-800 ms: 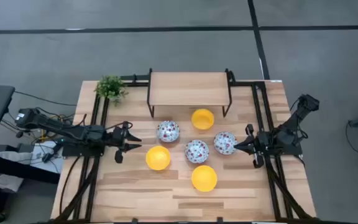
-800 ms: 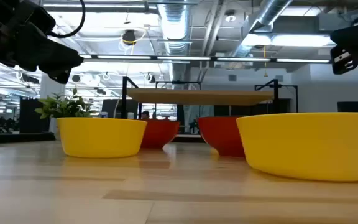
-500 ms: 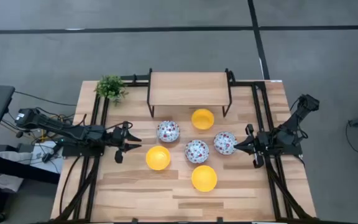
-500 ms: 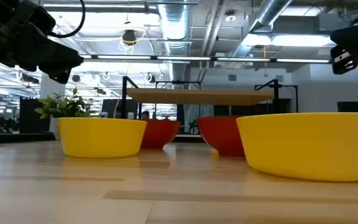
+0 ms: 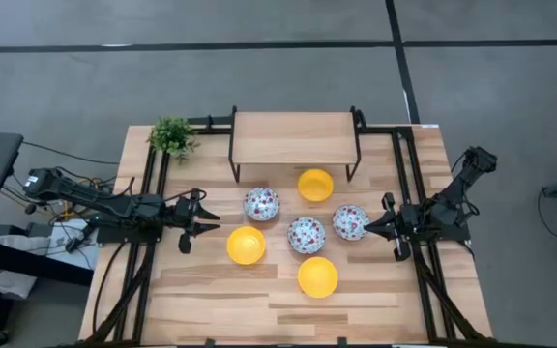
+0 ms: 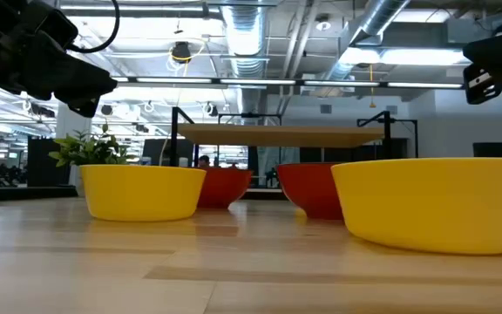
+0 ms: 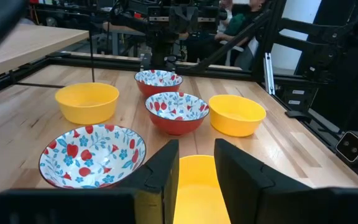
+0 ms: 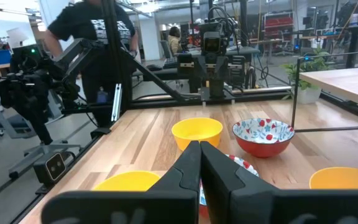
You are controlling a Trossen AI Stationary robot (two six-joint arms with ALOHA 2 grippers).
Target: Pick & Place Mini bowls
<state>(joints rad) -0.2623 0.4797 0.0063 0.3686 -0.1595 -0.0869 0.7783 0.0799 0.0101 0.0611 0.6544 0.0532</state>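
Note:
Six mini bowls stand on their bases on the wooden table. Three are yellow (image 5: 246, 246) (image 5: 315, 185) (image 5: 317, 276) and three are floral (image 5: 261, 204) (image 5: 307, 235) (image 5: 350, 222). My left gripper (image 5: 217, 221) hovers open at the left of the group, pointing level toward the table's right; past its fingers a yellow bowl (image 7: 196, 186) and a floral bowl (image 7: 92, 155) lie close. My right gripper (image 5: 366, 227) hovers shut beside the rightmost floral bowl, pointing toward the table's left. In the low view both arms (image 6: 68, 74) (image 6: 495, 61) hang above the table.
A low wooden shelf on black legs (image 5: 296, 137) stands at the table's far side, behind the bowls. A small green potted plant (image 5: 172, 135) sits at the far left corner. Black frame rails (image 5: 151, 193) (image 5: 409, 184) run along both sides. People show in the room beyond.

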